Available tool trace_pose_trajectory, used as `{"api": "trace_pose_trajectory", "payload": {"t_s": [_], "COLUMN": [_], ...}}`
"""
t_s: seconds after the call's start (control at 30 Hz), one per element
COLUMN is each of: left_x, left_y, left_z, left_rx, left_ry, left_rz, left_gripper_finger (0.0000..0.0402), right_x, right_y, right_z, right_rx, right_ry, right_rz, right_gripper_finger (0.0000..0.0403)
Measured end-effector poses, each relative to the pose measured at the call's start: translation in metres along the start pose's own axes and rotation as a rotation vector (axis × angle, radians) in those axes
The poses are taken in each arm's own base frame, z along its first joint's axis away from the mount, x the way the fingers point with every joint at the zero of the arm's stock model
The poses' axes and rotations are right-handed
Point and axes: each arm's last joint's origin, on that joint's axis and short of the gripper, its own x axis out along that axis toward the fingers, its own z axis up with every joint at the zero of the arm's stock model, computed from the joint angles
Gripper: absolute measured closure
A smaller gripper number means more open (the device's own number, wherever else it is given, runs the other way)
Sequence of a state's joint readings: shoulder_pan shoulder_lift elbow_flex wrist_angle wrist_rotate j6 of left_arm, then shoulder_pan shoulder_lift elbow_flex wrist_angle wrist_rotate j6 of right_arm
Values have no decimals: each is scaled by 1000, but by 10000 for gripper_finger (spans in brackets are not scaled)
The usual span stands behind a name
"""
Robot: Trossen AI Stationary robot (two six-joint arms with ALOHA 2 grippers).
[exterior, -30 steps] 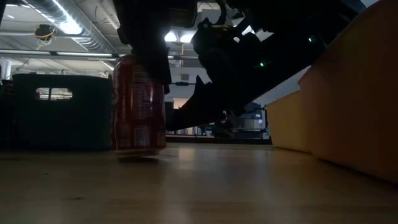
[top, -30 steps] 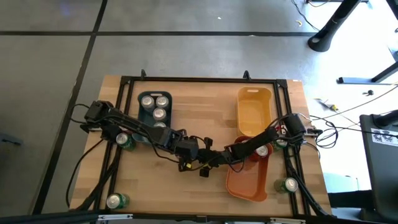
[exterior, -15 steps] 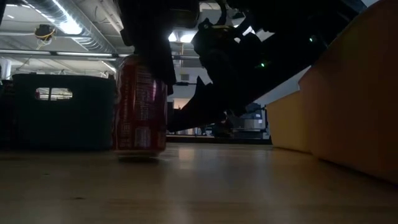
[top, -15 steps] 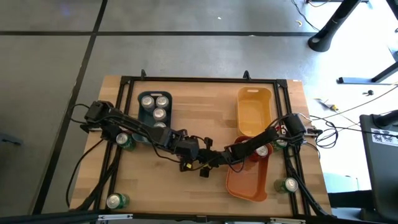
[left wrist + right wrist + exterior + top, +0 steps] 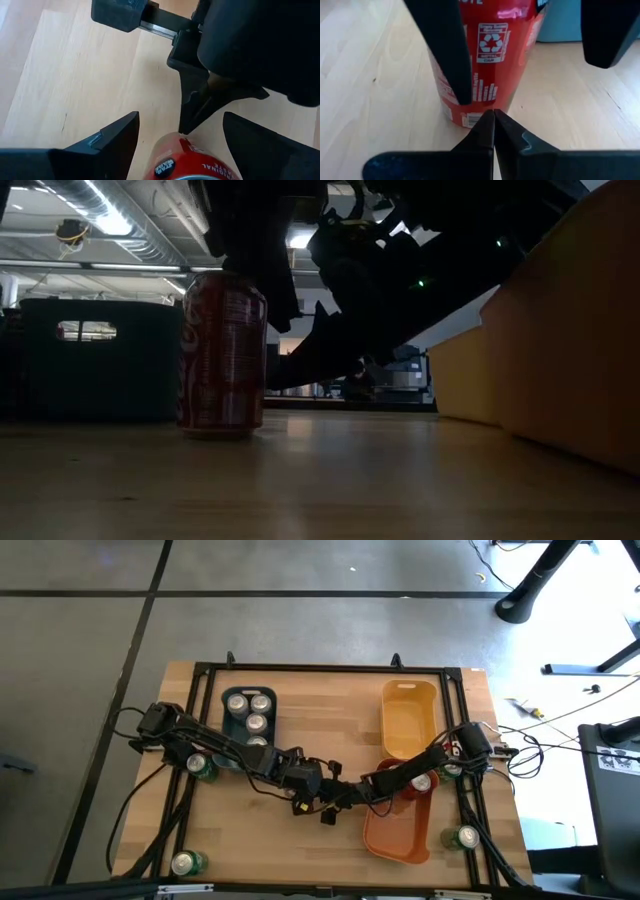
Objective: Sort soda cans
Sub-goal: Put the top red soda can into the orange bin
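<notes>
yellow bin [image 5: 408,720], orange bin [image 5: 395,832], wooden table [image 5: 330,710]

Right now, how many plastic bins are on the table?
3. The blue-grey bin is upper left in the high view, the yellow bin upper right, the orange bin right below it, partly under the right arm. None seems hidden.

The high view looks straight down on the whole table [image 5: 330,710], the low view looks level across it, and both wrist views sit close over the red can [image 5: 222,352] the low view shares.
</notes>
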State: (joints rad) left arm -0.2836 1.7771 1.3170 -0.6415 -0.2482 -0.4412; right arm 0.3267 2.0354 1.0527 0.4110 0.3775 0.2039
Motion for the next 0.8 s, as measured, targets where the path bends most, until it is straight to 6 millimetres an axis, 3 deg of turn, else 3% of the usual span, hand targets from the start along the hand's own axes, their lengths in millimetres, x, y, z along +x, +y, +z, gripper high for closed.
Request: {"api": "trace_pose_trajectory", "payload": {"t_s": [0.17, 0.27, 0.5, 0.8], "left_x": [-2, -15, -64, -139], "left_y": [0, 0, -1, -3], "left_z": [1, 9, 6, -29], "left_rx": [5, 15, 69, 26], "left_ry": [6, 29, 75, -52], "left_rz": [3, 3, 59, 225], "left_gripper_finger": [125, 125, 125, 125], "right_x": [0, -3, -27, -50], "right_y": [0, -1, -6, -7], "right_z": [0, 1, 29, 61], "right_rx": [-1, -9, 2, 64], "right_ry": [2, 15, -18, -158], "right_rz": [0, -19, -20, 51], "right_gripper_finger": [398, 398, 397, 397]}}
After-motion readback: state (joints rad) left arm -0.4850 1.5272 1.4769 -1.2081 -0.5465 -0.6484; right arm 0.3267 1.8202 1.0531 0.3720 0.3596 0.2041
